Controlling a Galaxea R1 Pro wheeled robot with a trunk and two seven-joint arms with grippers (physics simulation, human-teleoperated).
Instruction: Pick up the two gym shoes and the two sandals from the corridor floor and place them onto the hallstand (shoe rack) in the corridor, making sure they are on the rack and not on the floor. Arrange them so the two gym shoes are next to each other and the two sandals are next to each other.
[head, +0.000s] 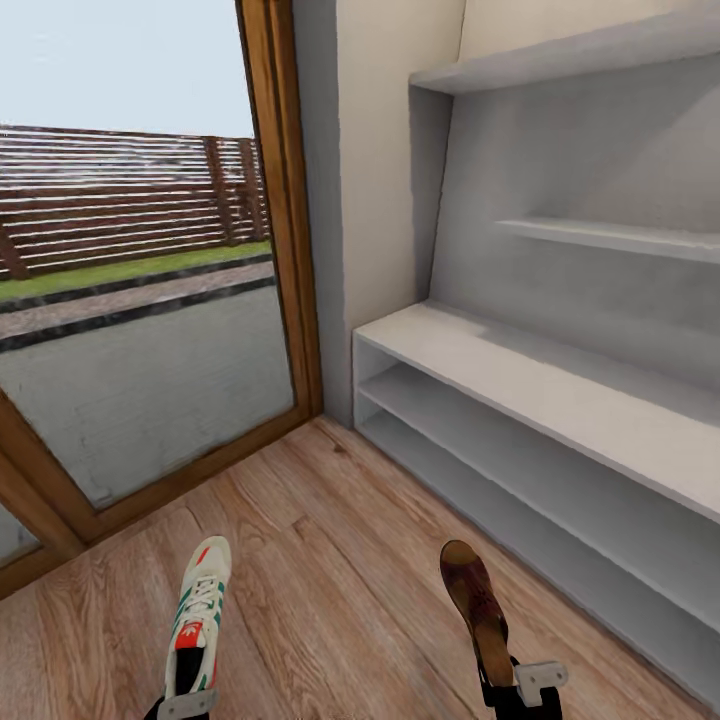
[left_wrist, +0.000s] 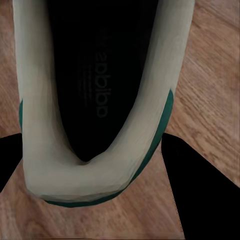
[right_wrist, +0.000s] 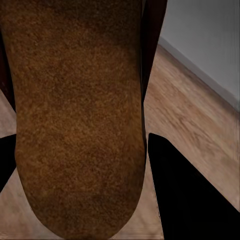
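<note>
nearest, the left gripper (head: 187, 703) is clamped on the heel of a gym shoe (head: 198, 610), and the right gripper (head: 527, 685) seems closed on a sandal (head: 478, 608), its fingertips showing on both sides of the heel. both are held above the corridor floor (head: 330, 560). this is the carry step; next, raise each onto the hallstand (head: 560, 390) top beyond.

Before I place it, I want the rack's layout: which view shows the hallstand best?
The head view: the hallstand runs along the right wall, its flat top and two open shelves bare. The right wrist view catches a grey strip beyond the sandal, probably its base. The left wrist view looks at the gym shoe and floor.
</note>
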